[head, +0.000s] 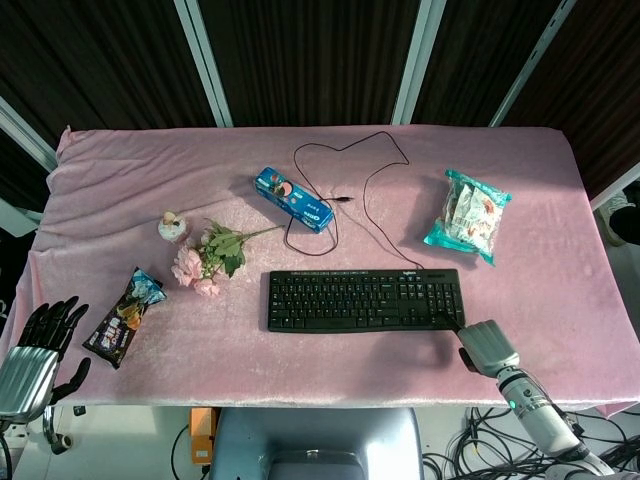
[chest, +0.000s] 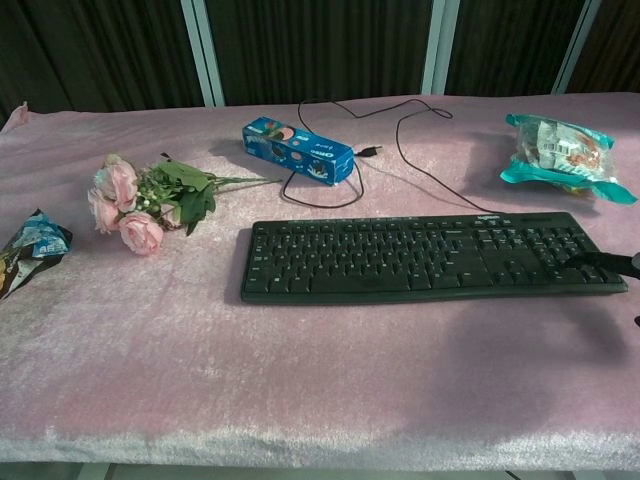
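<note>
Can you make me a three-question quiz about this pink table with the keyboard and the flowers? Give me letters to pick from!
1. Where is the blue cookie box?
A. behind the keyboard
B. on the keys
C. at the front edge

2. What colour are the flowers?
A. yellow
B. pink
C. blue

3. What is the right hand doing?
A. lifting the snack bag
B. touching the keyboard's right end
C. holding the flowers

Answers:
1 A: the box lies farther back than the keyboard, among loops of its cable.
2 B: the roses are pink with green leaves.
3 B: a dark fingertip rests on the keyboard's right end.
</note>
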